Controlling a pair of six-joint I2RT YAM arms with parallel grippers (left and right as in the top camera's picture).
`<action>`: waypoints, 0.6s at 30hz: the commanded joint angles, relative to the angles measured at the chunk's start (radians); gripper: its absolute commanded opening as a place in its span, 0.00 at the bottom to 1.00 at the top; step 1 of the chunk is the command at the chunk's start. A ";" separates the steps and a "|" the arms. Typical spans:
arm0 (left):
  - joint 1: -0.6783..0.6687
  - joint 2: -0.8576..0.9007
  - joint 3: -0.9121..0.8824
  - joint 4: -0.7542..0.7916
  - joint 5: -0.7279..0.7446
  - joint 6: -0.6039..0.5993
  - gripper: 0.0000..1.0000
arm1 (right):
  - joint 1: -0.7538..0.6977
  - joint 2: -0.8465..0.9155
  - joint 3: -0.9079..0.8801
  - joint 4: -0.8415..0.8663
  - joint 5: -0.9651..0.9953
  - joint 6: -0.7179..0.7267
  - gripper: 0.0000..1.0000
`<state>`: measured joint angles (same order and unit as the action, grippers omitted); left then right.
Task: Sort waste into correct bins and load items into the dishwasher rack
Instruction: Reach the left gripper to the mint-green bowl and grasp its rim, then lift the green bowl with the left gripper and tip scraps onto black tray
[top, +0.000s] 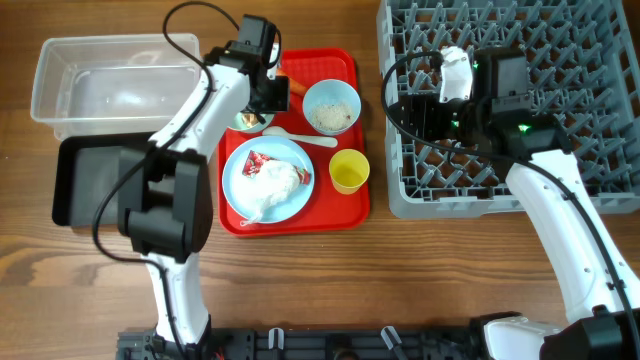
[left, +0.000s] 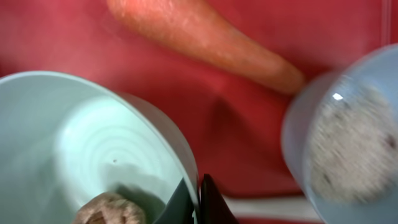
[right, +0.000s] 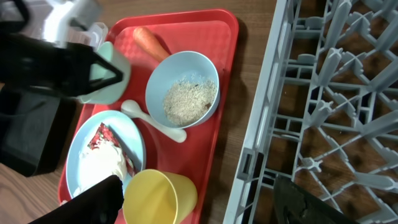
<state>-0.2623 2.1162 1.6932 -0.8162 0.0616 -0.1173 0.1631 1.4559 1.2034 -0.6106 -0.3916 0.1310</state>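
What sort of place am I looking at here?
Probably a robot test bench staged as a dish-clearing station, not a real kitchen: a loaded red tray, a grey dishwasher rack, a clear tub and a black tray share one wooden table.

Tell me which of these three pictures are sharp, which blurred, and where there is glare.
Overhead: sharp, evenly lit, with soft glare on the clear tub. Left wrist: too close, everything smeared, the carrot and the green bowl without clean edges. Right wrist: the red tray and the rice are crisp, but the right claw at the bottom edge is dark and unfocused.
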 joint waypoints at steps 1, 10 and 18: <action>-0.003 -0.156 0.052 -0.062 0.050 -0.006 0.04 | 0.003 0.011 0.019 0.016 0.022 0.003 0.79; 0.128 -0.462 0.052 -0.355 0.167 -0.081 0.04 | 0.003 0.011 0.019 0.019 0.020 0.003 0.79; 0.486 -0.494 -0.024 -0.542 0.388 0.044 0.04 | 0.003 0.011 0.019 0.018 0.018 0.003 0.79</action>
<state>0.0662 1.6089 1.7332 -1.3548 0.2646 -0.1642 0.1631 1.4559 1.2041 -0.5976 -0.3809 0.1310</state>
